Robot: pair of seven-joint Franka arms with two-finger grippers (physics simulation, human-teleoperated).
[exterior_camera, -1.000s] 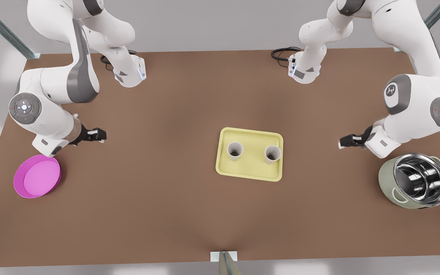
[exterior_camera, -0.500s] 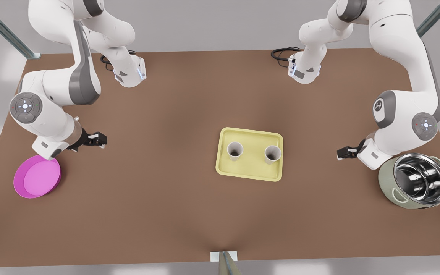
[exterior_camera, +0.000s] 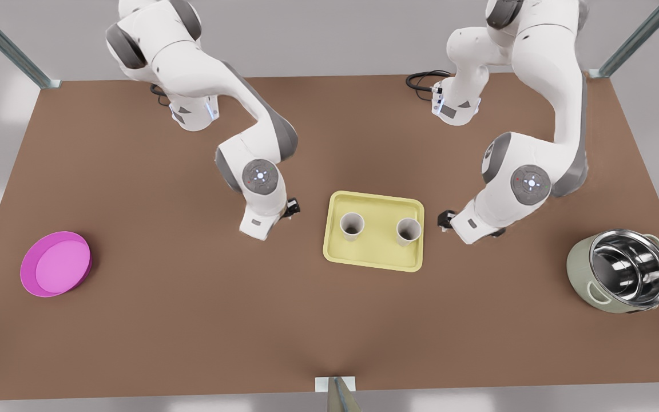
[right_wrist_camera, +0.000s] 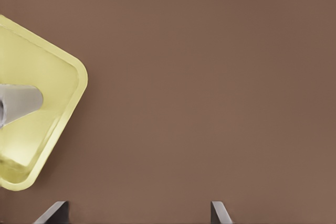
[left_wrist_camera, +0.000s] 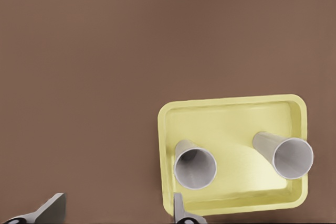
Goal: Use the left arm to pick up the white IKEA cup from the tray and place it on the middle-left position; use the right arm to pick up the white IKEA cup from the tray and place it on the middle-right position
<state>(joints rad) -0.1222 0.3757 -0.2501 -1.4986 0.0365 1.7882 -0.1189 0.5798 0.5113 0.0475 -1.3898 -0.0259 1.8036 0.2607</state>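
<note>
The pale yellow tray [exterior_camera: 379, 253] lies mid-table and holds two upright white cups, one [exterior_camera: 352, 225] toward the front view's left and one [exterior_camera: 408, 230] toward its right. My left gripper [exterior_camera: 292, 207] hovers just off the tray's left edge. In the left wrist view it [left_wrist_camera: 115, 214] is open, one fingertip over the rim of the tray [left_wrist_camera: 231, 121], close to the nearer cup [left_wrist_camera: 195, 167]; the other cup [left_wrist_camera: 286, 155] stands beyond. My right gripper [exterior_camera: 445, 218] hovers off the tray's right edge. It [right_wrist_camera: 137, 213] is open over bare table, beside the tray [right_wrist_camera: 37, 66] and one cup [right_wrist_camera: 21, 102].
A round magenta dish [exterior_camera: 55, 263] sits near the table's left edge in the front view. A steel pot [exterior_camera: 621, 278] in a pale green shell stands near the right edge. Brown tabletop stretches on both sides of the tray and in front of it.
Both arms have swung inward from the table's outer sides to the tray, the left away from the magenta dish and the right away from the pot. The cups have not moved.
</note>
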